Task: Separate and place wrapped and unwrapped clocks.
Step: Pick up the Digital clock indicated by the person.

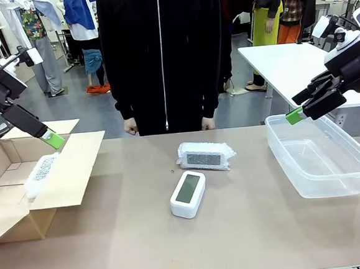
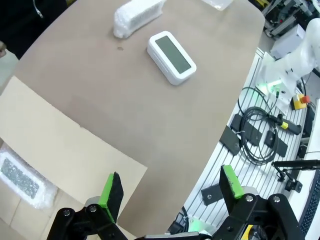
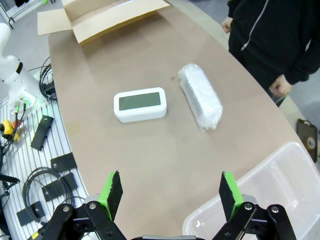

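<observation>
A bare white clock [image 1: 188, 194] [image 2: 171, 57] [image 3: 140, 105] with a grey screen lies mid-table. Just behind it lies a bubble-wrapped clock [image 1: 205, 156] [image 2: 136, 16] [image 3: 200, 103]. Another wrapped clock [image 1: 42, 173] [image 2: 22, 179] rests inside the cardboard box [image 1: 11, 204] at the left. My left gripper [image 1: 52, 139] [image 2: 170, 187] hangs open above the box's flap, nothing between its fingers. My right gripper [image 1: 295, 116] [image 3: 171, 188] hangs open over the far-left rim of the clear plastic tub [image 1: 322, 154] [image 3: 260, 200], also empty.
A person in black stands at the far edge, hands [image 1: 131, 127] hanging by the table. Box flaps [image 1: 70, 168] spread over the left of the table. Cables and plates [image 2: 260, 135] lie on the rack below the near edge. A white table [image 1: 287, 64] stands behind right.
</observation>
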Action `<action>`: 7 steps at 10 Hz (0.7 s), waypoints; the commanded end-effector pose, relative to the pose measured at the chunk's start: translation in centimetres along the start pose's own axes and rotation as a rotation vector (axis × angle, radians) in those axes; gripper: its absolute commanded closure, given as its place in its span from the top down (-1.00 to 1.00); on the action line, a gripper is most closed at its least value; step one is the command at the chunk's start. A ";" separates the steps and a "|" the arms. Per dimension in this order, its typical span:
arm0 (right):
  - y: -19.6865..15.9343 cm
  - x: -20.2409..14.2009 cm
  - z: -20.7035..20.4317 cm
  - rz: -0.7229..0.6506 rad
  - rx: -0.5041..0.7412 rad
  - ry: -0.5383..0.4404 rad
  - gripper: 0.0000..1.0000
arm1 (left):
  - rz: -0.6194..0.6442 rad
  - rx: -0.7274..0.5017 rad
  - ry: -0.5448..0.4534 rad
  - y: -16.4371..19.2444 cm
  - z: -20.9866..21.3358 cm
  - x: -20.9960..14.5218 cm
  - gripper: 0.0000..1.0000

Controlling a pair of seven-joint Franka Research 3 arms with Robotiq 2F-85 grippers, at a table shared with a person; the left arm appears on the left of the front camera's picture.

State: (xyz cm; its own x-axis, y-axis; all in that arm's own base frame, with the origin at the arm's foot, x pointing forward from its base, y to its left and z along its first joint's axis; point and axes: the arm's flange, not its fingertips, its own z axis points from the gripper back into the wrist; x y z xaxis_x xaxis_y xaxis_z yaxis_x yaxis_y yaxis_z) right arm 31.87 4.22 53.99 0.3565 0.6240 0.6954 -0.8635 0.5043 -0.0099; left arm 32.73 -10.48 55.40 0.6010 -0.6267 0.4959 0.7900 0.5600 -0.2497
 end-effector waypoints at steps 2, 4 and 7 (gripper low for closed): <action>-0.2 0.0 -0.4 0.009 0.026 -0.025 1.00 | -0.004 -0.005 0.016 0.0 0.1 -0.1 1.00; -0.2 0.0 -0.4 0.009 0.026 -0.025 1.00 | -0.004 -0.005 0.016 0.0 0.1 -0.1 1.00; -0.2 0.0 -0.4 0.009 0.026 -0.025 1.00 | -0.004 -0.005 0.016 0.0 0.1 -0.1 1.00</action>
State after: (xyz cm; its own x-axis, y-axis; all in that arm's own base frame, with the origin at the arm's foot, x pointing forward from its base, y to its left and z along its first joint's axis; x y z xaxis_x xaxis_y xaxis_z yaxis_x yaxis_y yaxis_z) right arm 31.87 4.22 53.99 0.3565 0.6240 0.6953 -0.8635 0.5043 -0.0099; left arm 32.67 -10.42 55.32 0.6035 -0.6293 0.4896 0.7892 0.5591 -0.2541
